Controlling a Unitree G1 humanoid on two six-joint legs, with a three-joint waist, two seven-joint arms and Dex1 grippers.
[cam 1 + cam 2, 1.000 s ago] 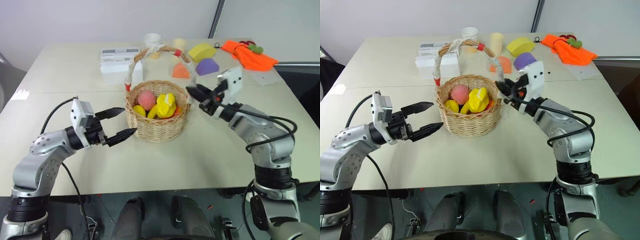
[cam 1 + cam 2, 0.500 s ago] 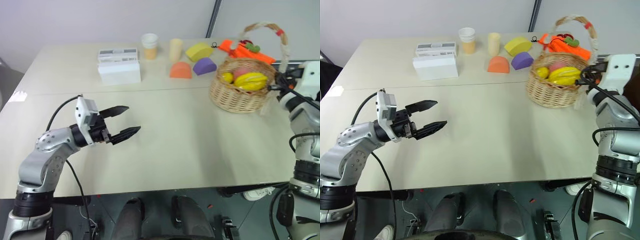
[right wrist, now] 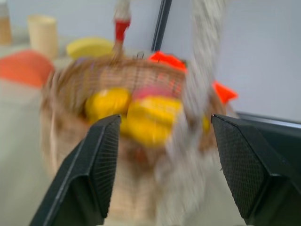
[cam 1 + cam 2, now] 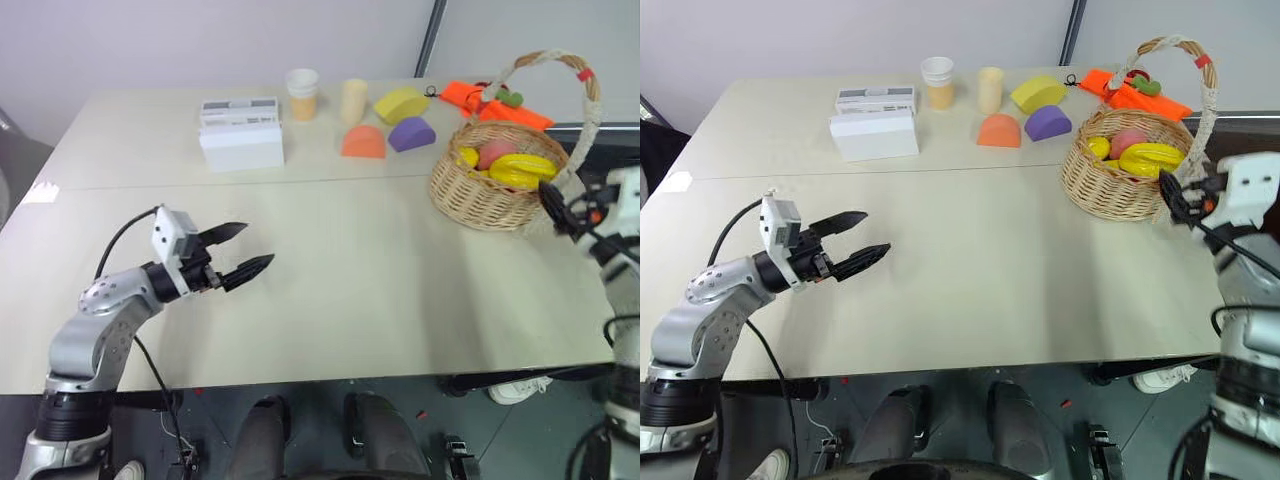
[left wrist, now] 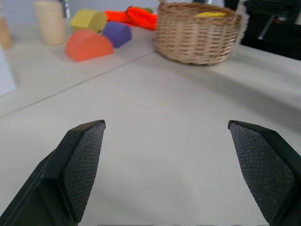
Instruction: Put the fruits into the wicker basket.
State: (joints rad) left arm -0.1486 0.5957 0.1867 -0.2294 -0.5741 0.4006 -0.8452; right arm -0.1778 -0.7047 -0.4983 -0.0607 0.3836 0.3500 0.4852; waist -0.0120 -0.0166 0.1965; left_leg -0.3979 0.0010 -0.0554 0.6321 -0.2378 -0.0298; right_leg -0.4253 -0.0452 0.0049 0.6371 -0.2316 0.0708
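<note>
The basket [image 4: 495, 190] is rough woven wicker, its handle wrapped in white cord with red bands. The starfruit [image 4: 524, 168] inside looks glossy plastic. The worktop [image 4: 380, 280] is smooth and matt. Black textured pads [image 5: 84, 165] line the left jaws; the wedge blocks [image 4: 363, 143] look matt, foam-like.

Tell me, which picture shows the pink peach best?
The right eye view: the peach sits in plain sight in the wicker basket, beside the starfruit. The left eye view shows it too. The right wrist view blurs it, and the left wrist view hides it behind the basket's wall.
</note>
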